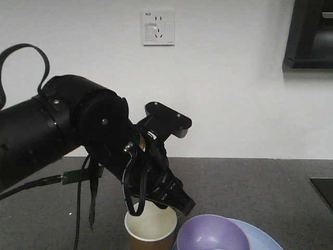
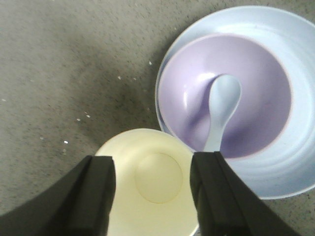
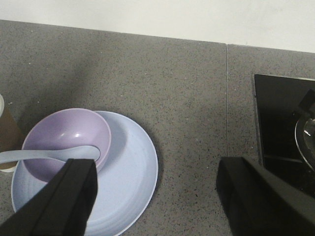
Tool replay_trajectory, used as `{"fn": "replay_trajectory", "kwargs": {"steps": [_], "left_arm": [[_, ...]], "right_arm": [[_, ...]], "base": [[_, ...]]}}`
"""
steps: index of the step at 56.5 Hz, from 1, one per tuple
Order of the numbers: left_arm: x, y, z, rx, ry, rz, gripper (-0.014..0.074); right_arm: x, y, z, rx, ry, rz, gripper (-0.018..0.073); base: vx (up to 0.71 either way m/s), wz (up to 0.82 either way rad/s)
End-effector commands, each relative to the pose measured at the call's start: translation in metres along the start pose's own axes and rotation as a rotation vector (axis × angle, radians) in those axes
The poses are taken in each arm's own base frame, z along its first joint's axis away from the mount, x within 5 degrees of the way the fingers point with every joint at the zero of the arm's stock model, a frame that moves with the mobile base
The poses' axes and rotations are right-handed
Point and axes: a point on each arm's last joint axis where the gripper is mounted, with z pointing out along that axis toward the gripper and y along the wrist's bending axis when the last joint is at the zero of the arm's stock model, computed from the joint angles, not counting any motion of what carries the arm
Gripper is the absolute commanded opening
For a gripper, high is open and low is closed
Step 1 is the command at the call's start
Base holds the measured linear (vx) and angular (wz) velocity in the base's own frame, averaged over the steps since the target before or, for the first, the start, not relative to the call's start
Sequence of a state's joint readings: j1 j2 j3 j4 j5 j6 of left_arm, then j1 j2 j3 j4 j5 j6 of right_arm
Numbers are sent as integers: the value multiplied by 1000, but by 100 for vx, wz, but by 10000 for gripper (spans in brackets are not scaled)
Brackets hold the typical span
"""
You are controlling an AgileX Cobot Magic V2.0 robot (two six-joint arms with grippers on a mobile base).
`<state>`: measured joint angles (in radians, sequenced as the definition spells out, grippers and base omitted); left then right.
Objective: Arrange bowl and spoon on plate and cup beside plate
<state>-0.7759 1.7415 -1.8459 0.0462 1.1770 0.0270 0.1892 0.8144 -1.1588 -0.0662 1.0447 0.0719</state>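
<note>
The brown paper cup (image 1: pixel 151 227) stands upright just left of the light blue plate (image 1: pixel 263 238). On the plate sits the lavender bowl (image 2: pixel 246 83), with the pale spoon (image 2: pixel 224 108) lying inside it. My left gripper (image 2: pixel 153 169) hovers open right over the cup's (image 2: pixel 150 184) cream inside, its fingers (image 2: pixel 96 194) apart and level with the rim. My right gripper (image 3: pixel 157 172) is open above the counter, at the plate's (image 3: pixel 133 167) right edge, holding nothing. The right wrist view also shows the bowl (image 3: pixel 64 130), the spoon (image 3: pixel 49 155) and a sliver of the cup (image 3: pixel 7 140).
Everything rests on a dark grey speckled counter (image 3: pixel 187 88) against a white wall with a socket (image 1: pixel 158 27). A black cooktop (image 3: pixel 283 118) with a glass lid lies to the right. My left arm's bulky black body (image 1: pixel 62 130) fills the left of the front view.
</note>
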Motion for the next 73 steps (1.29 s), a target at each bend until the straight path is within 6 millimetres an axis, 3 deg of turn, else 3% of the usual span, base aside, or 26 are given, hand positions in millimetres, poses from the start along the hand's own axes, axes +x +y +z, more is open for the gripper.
{"fn": "replay_trajectory", "kwargs": {"steps": [1, 11, 14, 20, 27, 30, 35, 55, 62, 73], "left_arm": [[-12, 2, -48, -27, -153, 5, 468], [-15, 6, -87, -54, -254, 5, 436], [-13, 7, -101, -56, -295, 3, 398], [-6, 11, -131, -91, -374, 7, 240], [9, 12, -160, -107, -446, 8, -12], [23, 12, -167, -106, -468, 9, -9], [52, 10, -167, -102, -492, -1, -7], [195, -1, -135, -24, -730, -121, -6], [223, -3, -130, -7, -788, -139, -6], [235, -4, -132, -7, -800, -141, -6]], "right_arm": [[-11, -1, -7, 6, -90, -6, 564], [-12, -1, -7, 4, -106, -8, 564], [-13, -1, -8, 4, -118, -8, 561], [-15, -1, -12, 0, -162, -22, 519], [-12, 1, -23, -16, -201, -71, 337], [-9, 1, -31, -29, -225, -91, 204], [4, 2, -40, -43, -283, -110, -15], [94, 0, -51, -61, -593, -93, -13], [110, -1, -50, -53, -658, -95, -13], [116, -1, -47, -57, -645, -92, -12]], "base": [[0, 0], [0, 0], [0, 0], [0, 0], [0, 0], [0, 0], [0, 0], [0, 0], [0, 0], [0, 0]]}}
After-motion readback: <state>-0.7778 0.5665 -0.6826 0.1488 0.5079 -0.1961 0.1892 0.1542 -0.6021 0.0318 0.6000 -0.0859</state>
